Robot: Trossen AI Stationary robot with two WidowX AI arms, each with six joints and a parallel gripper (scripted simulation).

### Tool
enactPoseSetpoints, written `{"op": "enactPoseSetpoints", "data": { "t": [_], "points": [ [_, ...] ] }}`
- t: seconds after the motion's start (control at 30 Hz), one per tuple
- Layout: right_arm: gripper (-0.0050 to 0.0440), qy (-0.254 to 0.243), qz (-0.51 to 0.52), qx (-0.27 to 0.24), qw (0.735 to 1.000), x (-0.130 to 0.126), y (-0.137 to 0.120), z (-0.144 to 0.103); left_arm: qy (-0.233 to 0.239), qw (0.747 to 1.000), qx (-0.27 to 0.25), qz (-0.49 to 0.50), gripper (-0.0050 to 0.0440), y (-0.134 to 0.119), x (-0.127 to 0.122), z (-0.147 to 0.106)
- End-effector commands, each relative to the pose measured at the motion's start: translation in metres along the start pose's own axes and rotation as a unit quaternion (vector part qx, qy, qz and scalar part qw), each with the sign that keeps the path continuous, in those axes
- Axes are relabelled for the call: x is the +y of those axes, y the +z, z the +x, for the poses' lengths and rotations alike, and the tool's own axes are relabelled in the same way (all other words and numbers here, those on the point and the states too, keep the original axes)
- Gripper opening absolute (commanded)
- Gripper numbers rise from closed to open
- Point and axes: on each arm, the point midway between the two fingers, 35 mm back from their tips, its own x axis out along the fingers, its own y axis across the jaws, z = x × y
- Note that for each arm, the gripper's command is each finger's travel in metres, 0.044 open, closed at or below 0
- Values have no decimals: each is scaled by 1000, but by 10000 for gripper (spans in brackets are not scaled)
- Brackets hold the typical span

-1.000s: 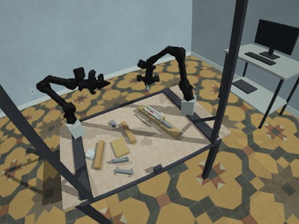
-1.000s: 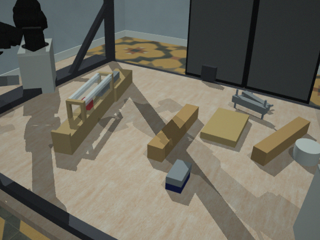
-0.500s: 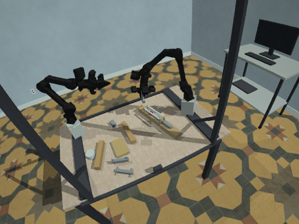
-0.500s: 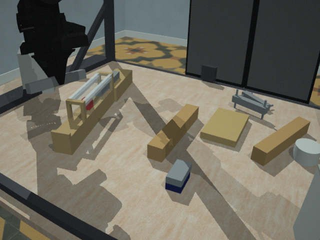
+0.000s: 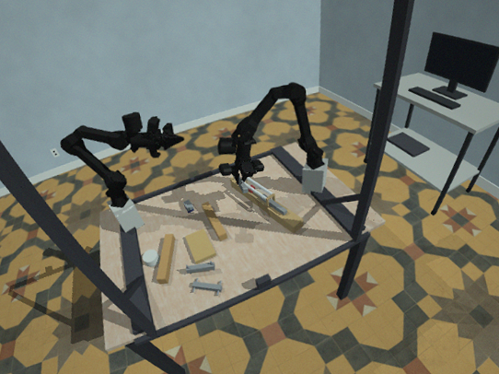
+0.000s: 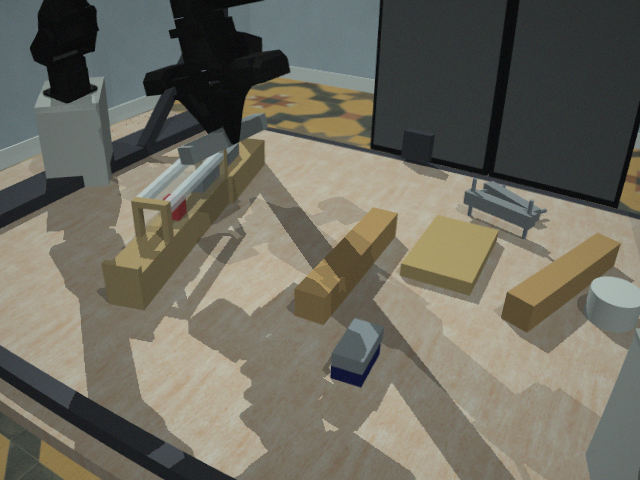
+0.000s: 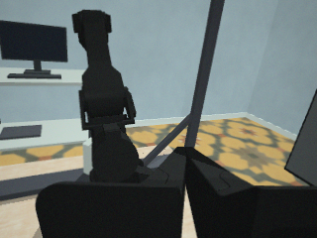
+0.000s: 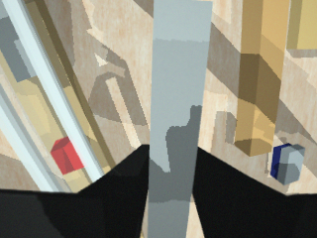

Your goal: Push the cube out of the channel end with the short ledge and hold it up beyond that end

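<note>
The tan channel (image 5: 294,222) (image 6: 173,256) has white roof rails and a raised lip at its near end in the exterior view. The red cube (image 5: 251,189) (image 6: 178,208) (image 8: 68,156) sits inside, under the rails, nearer the lipped end. A grey block (image 6: 206,177) (image 8: 16,50) lies farther along inside. My right gripper (image 6: 233,140) (image 8: 168,153) is shut on a grey bar (image 6: 202,148) (image 8: 180,74), over the channel in the exterior view; whether the bar touches the rails is unclear. My left gripper (image 5: 180,139) (image 7: 183,154) is shut and empty, raised away from the channel.
A long orange block (image 5: 215,222) (image 6: 346,266) and a grey-and-blue block (image 5: 188,206) (image 6: 356,353) (image 8: 287,165) lie beside the channel. Beyond are a yellow slab (image 5: 199,245) (image 6: 449,253), another orange block (image 5: 166,258) (image 6: 560,281), a white cylinder (image 5: 150,258) (image 6: 614,304) and grey stands (image 5: 199,267).
</note>
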Motion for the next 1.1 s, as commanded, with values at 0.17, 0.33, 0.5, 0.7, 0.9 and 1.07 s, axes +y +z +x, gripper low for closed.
{"op": "enactPoseSetpoints", "data": {
  "t": [0.17, 0.33, 0.5, 0.7, 0.9, 1.07],
  "points": [
    [0, -7, -36, -30, 999, 2, 97, -4, 1, 1000, -13, -2, 0, 10, 0, -2],
    [0, -6, -50, -41, 998, 11, 129, -7, 1, 1000, -13, -2, 0, 10, 0, -2],
    [0, -3, -73, -58, 996, 31, 180, -13, 1, 1000, -13, -2, 0, 10, 0, -2],
    [0, 1, -101, -77, 992, 65, 235, -22, 1, 1000, -13, -2, 0, 10, 0, -2],
    [0, 3, -121, -88, 989, 93, 267, -30, 1, 1000, -13, -2, 0, 10, 0, -2],
    [0, 64, -141, -31, 987, 137, 258, 7, 1, 1000, -13, -2, 0, 10, 0, -2]
  ]
}}
